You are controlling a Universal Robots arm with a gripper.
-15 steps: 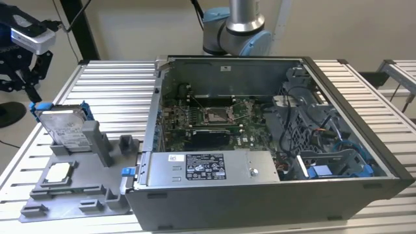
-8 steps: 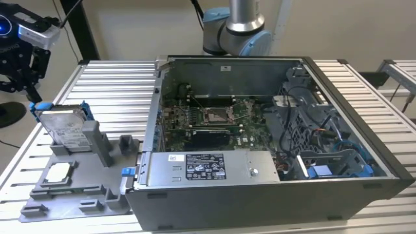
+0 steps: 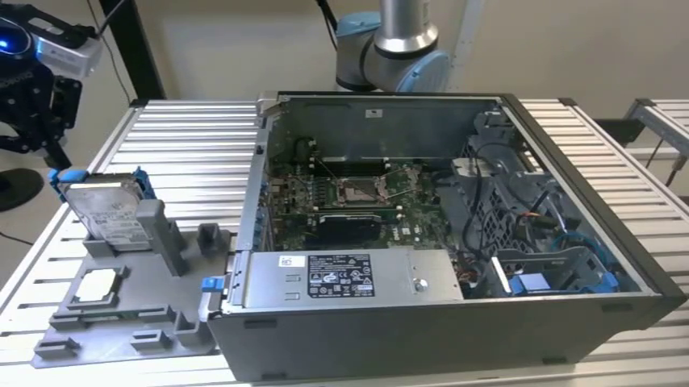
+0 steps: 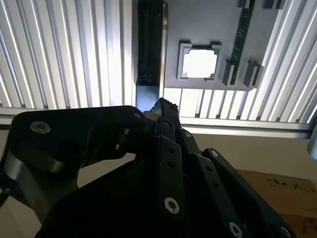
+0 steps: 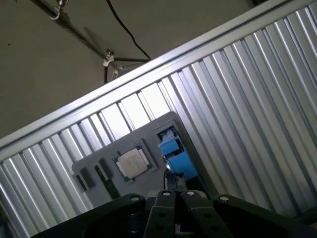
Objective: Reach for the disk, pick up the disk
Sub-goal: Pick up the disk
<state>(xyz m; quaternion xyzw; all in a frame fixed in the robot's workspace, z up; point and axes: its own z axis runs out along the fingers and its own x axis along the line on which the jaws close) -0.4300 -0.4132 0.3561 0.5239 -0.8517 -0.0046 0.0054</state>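
Silver metal, white label, bright blue frame: identify the disk (image 3: 108, 211) by these. Find it standing on edge in a grey holder tray (image 3: 145, 326), just below the jaws and slightly toward the exterior view's right of them. Note the jaws poised over the upper corner of the disk, at the end toward the exterior view's left. Jaws set narrow, tips together, nothing gripped between them. Cannot tell from the exterior view whether jaw tips and blue frame touch. In the first wrist view, see the blue frame (image 5: 179, 161) directly beyond the jaw tips.

Farther from the jaws on the same tray, note a small square silver chip (image 3: 97, 282) seated in a recess. Same chip (image 5: 131, 163) beside the blue frame in the first wrist view. Same chip (image 4: 199, 63) past the jaw tips in the second wrist view.

Underneath everything: a slatted metal tabletop (image 3: 183, 145). Well to the exterior view's right of the jaws: an open computer case (image 3: 431, 330) lying on its side, circuit board exposed. Along its near edge: a long grey box (image 3: 344, 278) with a black-and-white sticker.
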